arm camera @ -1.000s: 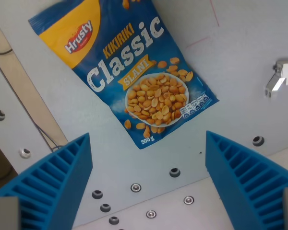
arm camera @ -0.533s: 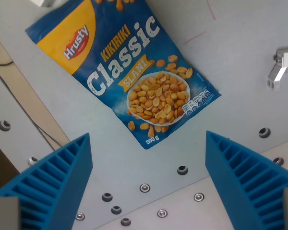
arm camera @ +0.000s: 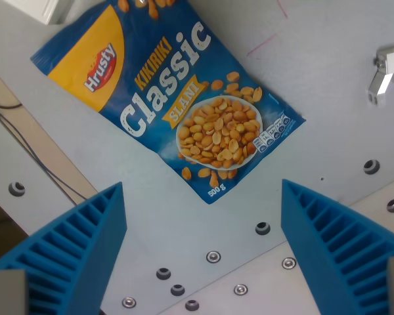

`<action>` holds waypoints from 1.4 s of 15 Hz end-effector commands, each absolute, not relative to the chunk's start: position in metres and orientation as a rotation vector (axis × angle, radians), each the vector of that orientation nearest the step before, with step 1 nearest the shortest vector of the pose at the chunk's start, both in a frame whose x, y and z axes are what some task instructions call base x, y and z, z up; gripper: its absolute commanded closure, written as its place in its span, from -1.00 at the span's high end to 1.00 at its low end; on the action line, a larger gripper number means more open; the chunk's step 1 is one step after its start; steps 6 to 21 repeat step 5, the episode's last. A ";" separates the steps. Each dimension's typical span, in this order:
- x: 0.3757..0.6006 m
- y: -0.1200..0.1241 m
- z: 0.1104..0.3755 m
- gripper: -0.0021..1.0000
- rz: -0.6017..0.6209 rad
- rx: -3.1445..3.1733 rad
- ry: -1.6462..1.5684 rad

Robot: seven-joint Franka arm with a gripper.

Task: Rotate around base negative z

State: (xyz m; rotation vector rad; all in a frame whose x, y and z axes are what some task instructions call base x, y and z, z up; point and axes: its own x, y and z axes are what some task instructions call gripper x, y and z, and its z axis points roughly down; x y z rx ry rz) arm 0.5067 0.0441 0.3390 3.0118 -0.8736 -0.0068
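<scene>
Below your wrist camera, the peanut bag (arm camera: 167, 98) lies flat on the grey desk (arm camera: 328, 85), tilted, its lower corner pointing toward the gap between the jaws. Your gripper (arm camera: 203, 256) hangs above the desk with its blue ribbed jaws spread wide, holding nothing, one at each bottom corner of the view. You can see bolt holes (arm camera: 213, 256) between them and a dark cable (arm camera: 33, 161) at the wrist view's left.
</scene>
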 end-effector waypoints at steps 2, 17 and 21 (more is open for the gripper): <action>0.507 0.044 0.341 1.00 -0.005 2.921 -1.150; 0.507 0.044 0.341 1.00 -0.005 2.897 -1.209; 0.507 0.044 0.341 1.00 -0.005 2.897 -1.209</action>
